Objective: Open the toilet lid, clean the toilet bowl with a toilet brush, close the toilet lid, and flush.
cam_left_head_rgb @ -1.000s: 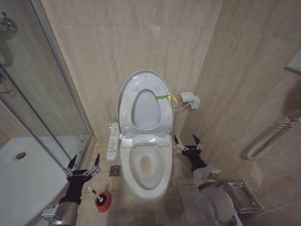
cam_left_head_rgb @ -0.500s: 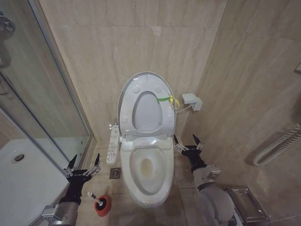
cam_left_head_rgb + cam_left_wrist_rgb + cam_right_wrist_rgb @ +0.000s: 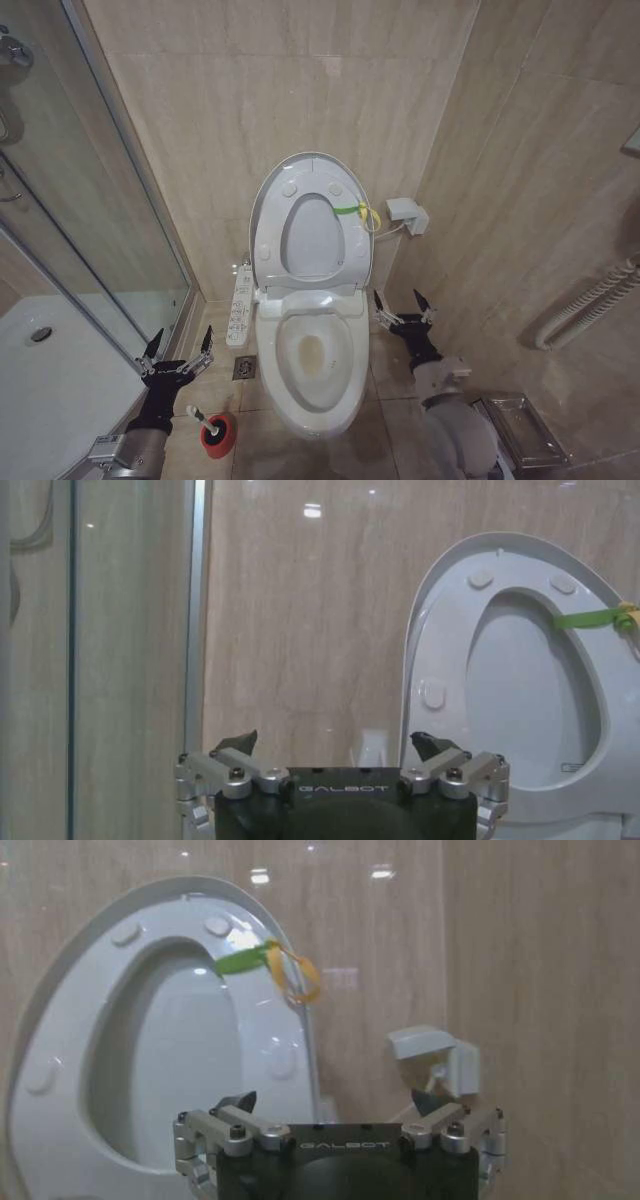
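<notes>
With the toilet lid (image 3: 311,215) upright against the wall, we judge our spread, empty left claw (image 3: 178,350) should drop squarely over the toilet brush (image 3: 203,417) handle in its red holder (image 3: 218,436) while our right claw (image 3: 403,307) waits spread beside the toilet bowl (image 3: 312,360).

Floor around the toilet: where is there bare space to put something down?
Bare tile lies right of the toilet bowl up to the wall, past the open right gripper. The left is tighter: red holder with toilet brush, floor drain, open left gripper, shower tray.
</notes>
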Robot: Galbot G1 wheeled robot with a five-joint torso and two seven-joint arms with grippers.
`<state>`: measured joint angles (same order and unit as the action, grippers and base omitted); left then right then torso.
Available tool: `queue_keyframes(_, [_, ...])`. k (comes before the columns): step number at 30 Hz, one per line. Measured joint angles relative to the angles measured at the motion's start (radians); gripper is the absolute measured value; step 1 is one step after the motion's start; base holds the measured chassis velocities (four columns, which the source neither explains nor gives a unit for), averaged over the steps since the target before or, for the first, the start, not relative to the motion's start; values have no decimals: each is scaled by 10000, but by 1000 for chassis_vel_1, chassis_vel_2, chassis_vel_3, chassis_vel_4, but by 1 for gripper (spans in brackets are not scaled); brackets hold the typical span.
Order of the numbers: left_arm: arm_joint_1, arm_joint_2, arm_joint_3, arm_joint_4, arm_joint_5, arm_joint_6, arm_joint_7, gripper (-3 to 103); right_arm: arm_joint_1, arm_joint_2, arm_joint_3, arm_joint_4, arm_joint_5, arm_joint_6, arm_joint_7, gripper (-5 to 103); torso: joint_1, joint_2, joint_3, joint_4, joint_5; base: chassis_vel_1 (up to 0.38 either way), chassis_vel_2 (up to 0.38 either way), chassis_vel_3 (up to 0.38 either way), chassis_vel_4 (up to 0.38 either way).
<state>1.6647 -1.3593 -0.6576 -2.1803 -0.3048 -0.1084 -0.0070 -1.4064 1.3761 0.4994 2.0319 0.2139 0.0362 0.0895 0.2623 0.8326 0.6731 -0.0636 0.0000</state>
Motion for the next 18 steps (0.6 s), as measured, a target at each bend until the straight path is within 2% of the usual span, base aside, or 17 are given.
queue_keyframes(2, [0,0,0,0,0,0,0,100,-199,-56,180,-468,-116,779,-102,100,0,0,0,0,0,0,0,0,0])
queue_keyframes(3, [0,0,0,0,0,0,0,100,-199,-56,180,-468,-116,779,-102,100,0,0,0,0,0,0,0,0,0])
queue_keyframes(6, [0,0,0,0,0,0,1,100,-500,-148,455,-1183,-285,1975,-263,100,0,0,0,0,0,0,0,0,0])
queue_keyframes(7, [0,0,0,0,0,0,1,100,-500,-148,455,-1183,-285,1975,-263,100,0,0,0,0,0,0,0,0,0])
queue_keyframes(10, [0,0,1,0,0,0,1,100,-735,-89,420,-1104,-363,2731,-291,100,1,0,0,-3,2,0,0,0,0])
queue_keyframes(18, [0,0,0,0,0,0,0,100,-820,288,-56,-353,-194,2840,-440,100,1,1,-1,1,-1,0,0,0,0])
